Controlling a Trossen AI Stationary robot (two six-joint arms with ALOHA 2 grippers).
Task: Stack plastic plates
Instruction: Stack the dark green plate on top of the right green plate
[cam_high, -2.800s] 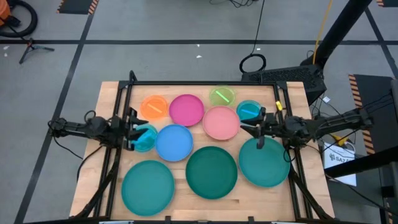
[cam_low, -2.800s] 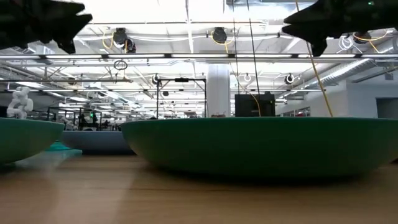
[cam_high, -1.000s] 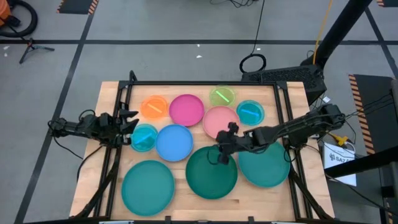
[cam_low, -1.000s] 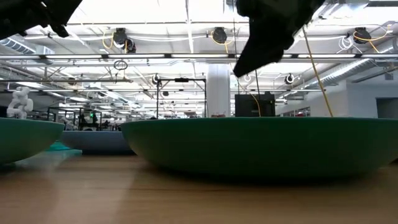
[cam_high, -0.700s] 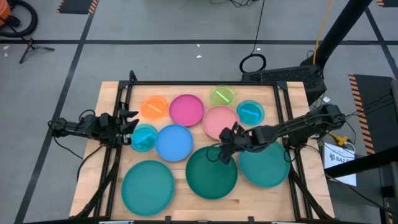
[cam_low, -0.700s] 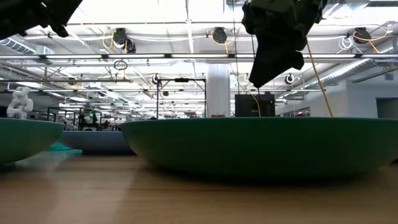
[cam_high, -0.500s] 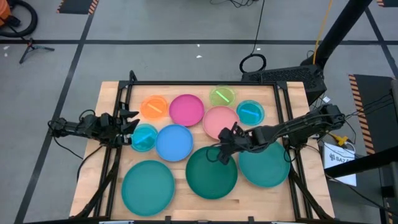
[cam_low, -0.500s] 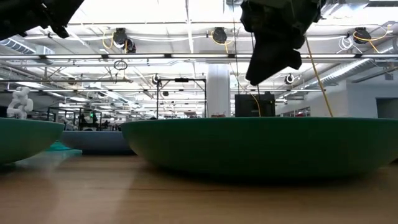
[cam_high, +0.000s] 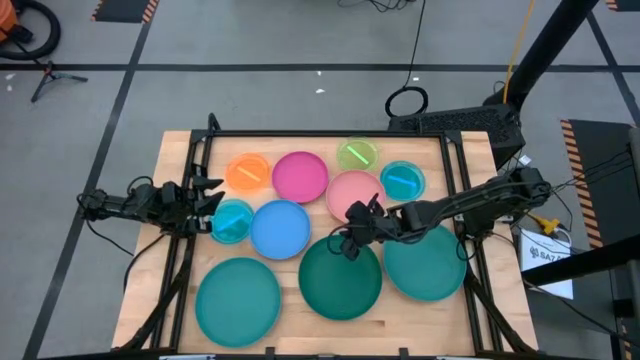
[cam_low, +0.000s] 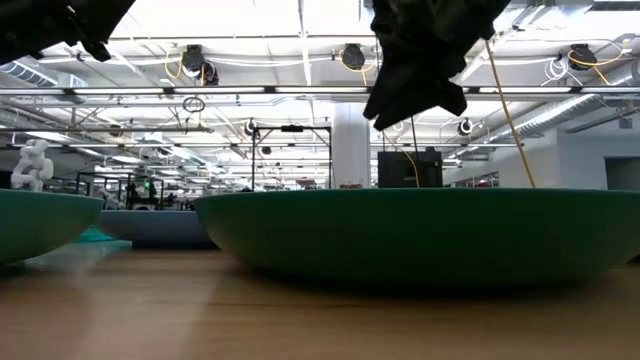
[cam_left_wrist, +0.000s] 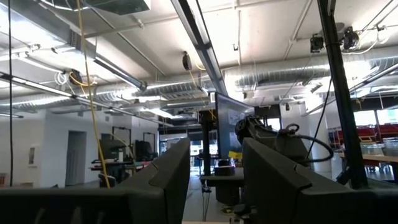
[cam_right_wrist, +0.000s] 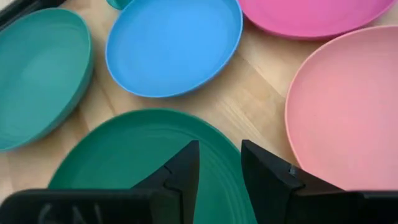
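Observation:
Ten plastic plates lie flat on the wooden table. Large ones sit near the front: teal (cam_high: 238, 298), dark green (cam_high: 340, 282) and teal (cam_high: 428, 265). Behind them are blue (cam_high: 281, 228), pink (cam_high: 358, 195), magenta (cam_high: 300, 176), small cyan (cam_high: 232, 220), orange (cam_high: 248, 172), lime (cam_high: 357, 154) and light blue (cam_high: 402, 180). My right gripper (cam_high: 351, 238) hangs open above the dark green plate's far rim (cam_right_wrist: 155, 124), well clear of it in the low view (cam_low: 415, 70). My left gripper (cam_high: 215, 195) waits open at the table's left edge, beside the cyan plate.
A black frame (cam_high: 320, 135) borders the table's far edge and sides. Bare wood shows in the gap between the blue, pink and dark green plates (cam_right_wrist: 249, 106) and along the near edge (cam_low: 300, 320). The plates lie close together, some rims almost touching.
My right gripper, which came in from the table's right side, has moved toward the table's left and come down over the dark green plate's far rim, turning at the wrist. No plate has moved.

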